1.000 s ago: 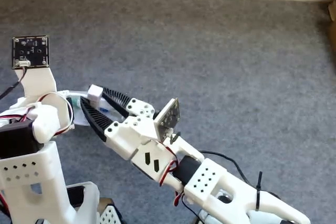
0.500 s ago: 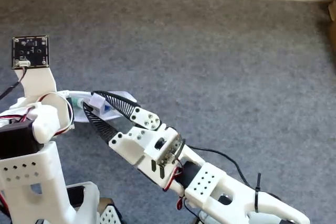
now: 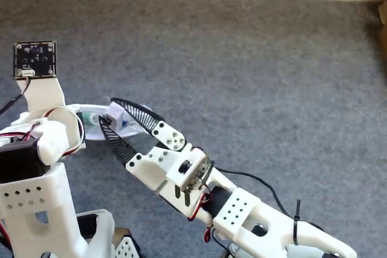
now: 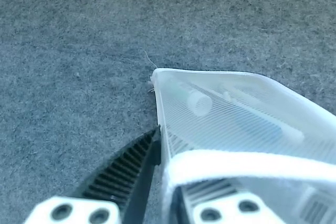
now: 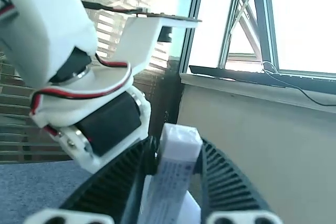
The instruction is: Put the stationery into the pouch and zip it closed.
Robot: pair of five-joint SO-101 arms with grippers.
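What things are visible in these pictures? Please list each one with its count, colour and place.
pouch: one, translucent white, its edge clamped in the left gripper
stationery in the pouch: at least two pieces, whitish, seen through its wall
white block: one, white with a paper sleeve, held in the right gripper, by the pouch
table: one, grey, carpet-like
left gripper: one, black fingers, shut on the pouch
right gripper: one, black fingers, shut on the white block

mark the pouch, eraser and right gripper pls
pouch (image 4: 236,111), left wrist view, on its see-through striped side.
eraser (image 5: 177,144), right wrist view, on its bare white end.
right gripper (image 3: 106,109), high view, midway between the black fingertips.
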